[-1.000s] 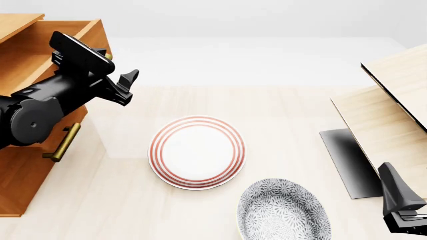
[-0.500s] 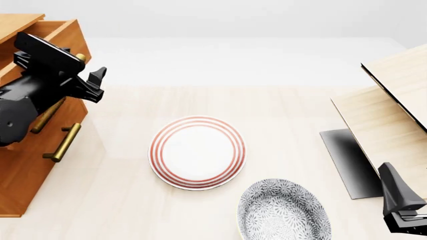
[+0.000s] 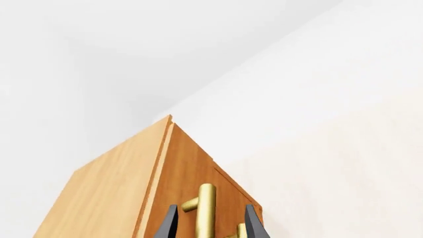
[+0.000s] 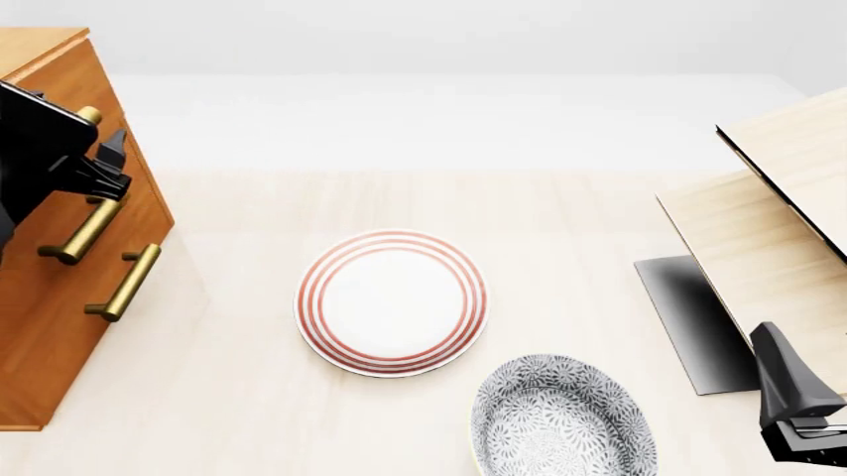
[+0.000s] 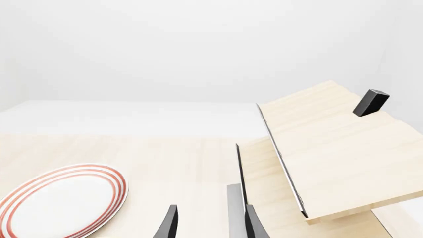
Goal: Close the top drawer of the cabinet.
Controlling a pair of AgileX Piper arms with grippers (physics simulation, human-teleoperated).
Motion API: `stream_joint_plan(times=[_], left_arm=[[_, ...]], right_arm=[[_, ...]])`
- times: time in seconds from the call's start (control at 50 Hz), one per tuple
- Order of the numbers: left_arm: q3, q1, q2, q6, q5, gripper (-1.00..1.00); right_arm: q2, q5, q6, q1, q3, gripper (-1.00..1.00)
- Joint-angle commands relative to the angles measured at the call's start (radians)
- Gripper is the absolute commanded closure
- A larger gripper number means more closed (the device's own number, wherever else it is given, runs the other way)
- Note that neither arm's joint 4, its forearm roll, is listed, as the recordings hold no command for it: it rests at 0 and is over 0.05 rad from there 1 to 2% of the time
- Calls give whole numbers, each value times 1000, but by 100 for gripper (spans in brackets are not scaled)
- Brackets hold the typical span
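A simulated tabletop seen from above and slightly behind two robot arms.

In the front view the orange-brown cabinet [image 4: 60, 297] fills the left edge of the frame and is cut off there, so its full width is hidden. The top drawer [image 4: 99, 99] sits at the cabinet's upper end; its front looks level with the front of the drawer below, with no open box visible. Much of the left arm is outside the frame. Its black wrist covers part of the drawer front, and the left gripper [image 4: 117, 164] lies against the upper brass handle [image 4: 82, 230]. From here its fingertips are hard to separate.

The left wrist view fills that gap: two dark fingertips [image 3: 170, 225] stand apart with the brass bar [image 3: 206, 210] between them. Whether they press on the bar or only straddle it cannot be told, and the fingers' bases run off the lower edge. The drawer front rises toward a corner at mid-frame.

The right gripper [image 4: 794, 416] appears only as a dark block in the lower right corner of the front view. The right wrist view shows its fingers [image 5: 169, 223] spread and empty above the table [image 5: 178, 163].

A red-ringed plate [image 4: 391, 302] lies centre frame, a grey patterned bowl [image 4: 562, 416] below it is cut off, and a pale slanted wooden structure [image 4: 768, 228] is at right.
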State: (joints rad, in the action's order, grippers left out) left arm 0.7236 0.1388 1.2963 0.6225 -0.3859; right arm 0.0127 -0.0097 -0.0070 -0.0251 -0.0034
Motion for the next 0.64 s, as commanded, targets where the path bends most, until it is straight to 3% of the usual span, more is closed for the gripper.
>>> stream_joint_plan(times=[0.02,0.3,0.64], left_arm=[[8,87,54,32,-27,-100],[7,157,82,44,-69,-100],[-11,142,91,57,-96,-100]], right_arm=[[-1,0,0,0,0,-100],[1,-1,0,0,0,-100],[0,0,0,0,0,-100]])
